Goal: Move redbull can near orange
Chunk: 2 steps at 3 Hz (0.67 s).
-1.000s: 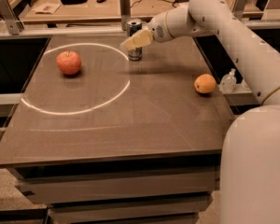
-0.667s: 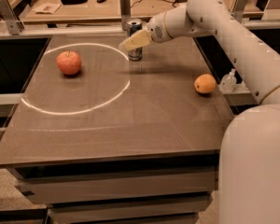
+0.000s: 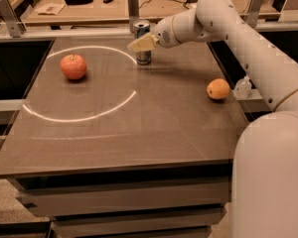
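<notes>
The redbull can point(image 3: 143, 57) stands upright on the dark table near its far edge, silver top showing. My gripper point(image 3: 141, 42) is right at the can, level with its upper half and covering part of its front. The arm reaches in from the right. The orange point(image 3: 218, 89) lies at the table's right edge, well to the right of the can and nearer to me. The can rests on the table.
A reddish apple point(image 3: 73, 66) lies at the left of the dark table point(image 3: 139, 133), inside a bright ring of light. A small clear bottle point(image 3: 242, 88) sits just off the right edge beside the orange. A cluttered bench stands behind the table.
</notes>
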### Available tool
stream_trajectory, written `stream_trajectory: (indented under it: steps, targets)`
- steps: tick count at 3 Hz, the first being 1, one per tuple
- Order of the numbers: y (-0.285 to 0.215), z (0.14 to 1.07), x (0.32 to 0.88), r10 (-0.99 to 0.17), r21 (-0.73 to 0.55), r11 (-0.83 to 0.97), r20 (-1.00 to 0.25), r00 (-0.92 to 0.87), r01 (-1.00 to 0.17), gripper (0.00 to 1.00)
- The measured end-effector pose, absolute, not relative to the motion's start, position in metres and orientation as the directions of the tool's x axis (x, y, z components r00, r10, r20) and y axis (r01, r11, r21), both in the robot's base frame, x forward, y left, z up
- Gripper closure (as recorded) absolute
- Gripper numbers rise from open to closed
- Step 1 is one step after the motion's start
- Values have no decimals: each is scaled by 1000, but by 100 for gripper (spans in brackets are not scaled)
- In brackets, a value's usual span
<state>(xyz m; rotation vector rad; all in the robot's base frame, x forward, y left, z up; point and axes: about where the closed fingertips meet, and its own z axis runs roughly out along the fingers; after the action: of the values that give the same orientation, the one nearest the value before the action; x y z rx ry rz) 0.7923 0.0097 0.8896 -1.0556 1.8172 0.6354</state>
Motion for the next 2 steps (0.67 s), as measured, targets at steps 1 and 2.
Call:
stream_trajectory:
  steps: [1,2]
  targets:
    - [11,888,791,-400,-17,479,-894,-201,-878,62]
    - [7,890,789,-417,-14,438,-889,-189,-899,87]
